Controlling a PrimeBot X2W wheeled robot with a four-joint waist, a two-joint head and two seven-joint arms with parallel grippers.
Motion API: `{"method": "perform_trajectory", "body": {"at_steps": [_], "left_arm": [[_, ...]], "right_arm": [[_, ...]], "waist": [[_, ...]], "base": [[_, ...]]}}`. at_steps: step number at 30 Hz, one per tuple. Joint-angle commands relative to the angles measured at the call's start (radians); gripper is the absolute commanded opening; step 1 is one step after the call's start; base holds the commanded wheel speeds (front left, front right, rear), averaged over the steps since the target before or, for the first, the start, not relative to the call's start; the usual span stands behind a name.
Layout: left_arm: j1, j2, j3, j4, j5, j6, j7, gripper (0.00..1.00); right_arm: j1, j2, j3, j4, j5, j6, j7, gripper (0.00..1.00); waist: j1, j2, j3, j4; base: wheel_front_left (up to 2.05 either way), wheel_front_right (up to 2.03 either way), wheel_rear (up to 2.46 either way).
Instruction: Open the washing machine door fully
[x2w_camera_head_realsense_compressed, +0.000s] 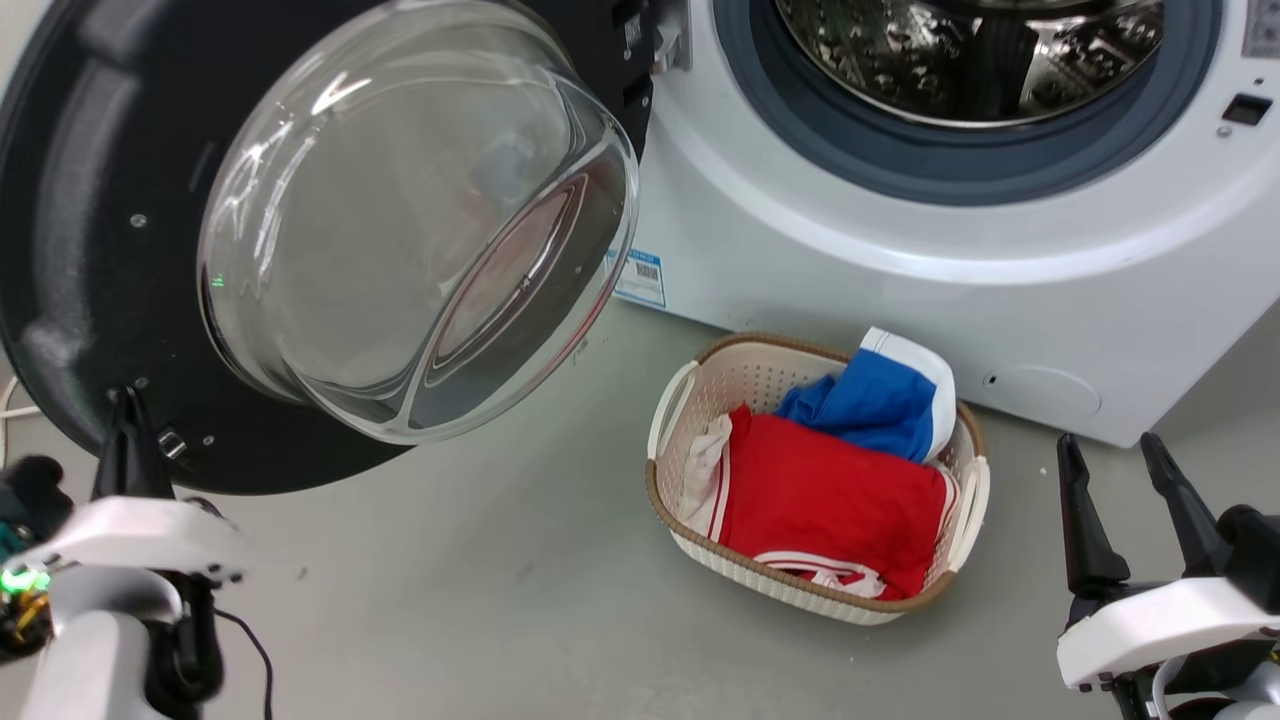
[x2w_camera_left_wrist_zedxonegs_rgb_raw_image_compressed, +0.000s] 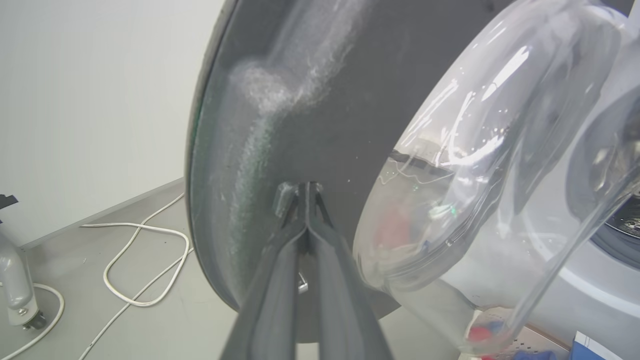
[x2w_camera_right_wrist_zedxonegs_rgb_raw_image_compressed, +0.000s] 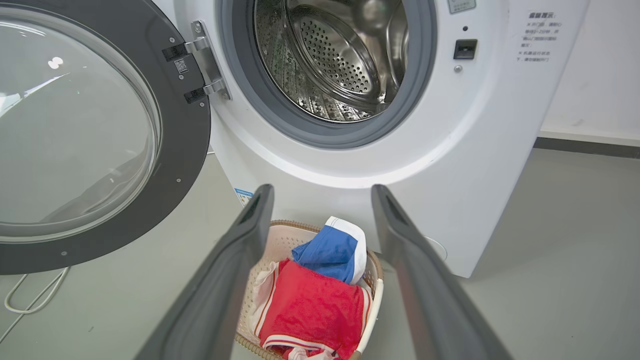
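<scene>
Head view: left gripper (x2w_camera_head_realsense_compressed: 128, 400), fingers pressed together, tips on the lower inner face of the washing machine door (x2w_camera_head_realsense_compressed: 80, 250), which stands swung wide from the washer (x2w_camera_head_realsense_compressed: 800, 270). Left wrist view: closed tips beside a small catch (x2w_camera_left_wrist_zedxonegs_rgb_raw_image_compressed: 284, 196), nothing between them. Right wrist view: right gripper (x2w_camera_right_wrist_zedxonegs_rgb_raw_image_compressed: 322, 192) spread wide, empty, above a laundry basket (x2w_camera_right_wrist_zedxonegs_rgb_raw_image_compressed: 296, 223).

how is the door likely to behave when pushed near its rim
The door looks rigid, so it should probably swing as one piece about its hinge rather than flex. Its smooth inner face may let the shut left gripper slide. The thick glass bowl likely makes it fairly heavy, so it may move slowly.
</scene>
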Motion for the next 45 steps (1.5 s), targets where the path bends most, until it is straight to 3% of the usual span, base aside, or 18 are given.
{"method": "perform_trajectory", "body": {"at_steps": [1, 15, 16, 17, 18, 19, 31, 38, 45], "left_arm": [[0.028, -0.009, -0.008, -0.024, 0.013, 0.009, -0.008, 0.0], [0.231, -0.055, -0.158, -0.31, 0.128, 0.066, 0.027, 0.0], [0.237, -0.053, -0.172, -0.327, 0.141, 0.066, 0.031, 0.2], [0.237, -0.053, -0.172, -0.327, 0.141, 0.066, 0.031, 0.2], [0.242, -0.053, -0.184, -0.34, 0.145, 0.066, 0.037, 0.43], [0.246, -0.057, -0.194, -0.349, 0.147, 0.064, 0.043, 0.99], [0.196, -0.052, -0.298, -0.341, 0.201, 0.032, 0.093, 1.0], [0.174, -0.045, -0.314, -0.298, 0.221, 0.04, 0.093, 1.0], [0.165, -0.037, -0.32, -0.261, 0.222, 0.036, 0.09, 1.0]], "right_arm": [[0.009, 0.001, 0.001, 0.007, 0.007, 0.0, -0.009, 1.0], [0.058, 0.001, 0.0, 0.034, 0.035, 0.0, -0.051, 1.0], [0.058, 0.001, -0.001, 0.032, 0.035, 0.0, -0.053, 1.0], [0.058, 0.001, -0.001, 0.032, 0.035, 0.0, -0.053, 1.0], [0.059, 0.001, 0.0, 0.029, 0.033, 0.0, -0.052, 1.0], [0.059, 0.001, 0.001, 0.029, 0.032, 0.0, -0.051, 1.0], [0.055, 0.001, 0.029, 0.012, 0.007, 0.0, -0.047, 1.0], [0.042, 0.001, 0.065, 0.017, -0.023, 0.0, -0.037, 1.0], [0.03, 0.001, 0.078, 0.038, -0.039, 0.0, -0.036, 1.0]], "waist": [[-0.0001, 0.0, -0.023, 0.001], [-0.0001, 0.0, -0.142, 0.008], [-0.0001, 0.0, -0.146, 0.004], [-0.0001, 0.0, -0.146, 0.004], [-0.0001, 0.0, -0.148, 0.0], [-0.0001, 0.0, -0.15, -0.007], [-0.0001, 0.0, -0.162, -0.169], [-0.0001, 0.0, -0.167, -0.317], [-0.0001, 0.0, -0.17, -0.413]], "base": [[0.0, 0.0, 0.0], [0.0, 0.0, 0.0], [0.0, 0.0, 0.0], [0.0, 0.0, 0.0], [0.0, 0.0, 0.0], [0.0, 0.0, 0.0], [0.0, 0.0, 0.0], [0.0, 0.0, 0.0], [0.0, 0.0, 0.0]]}}
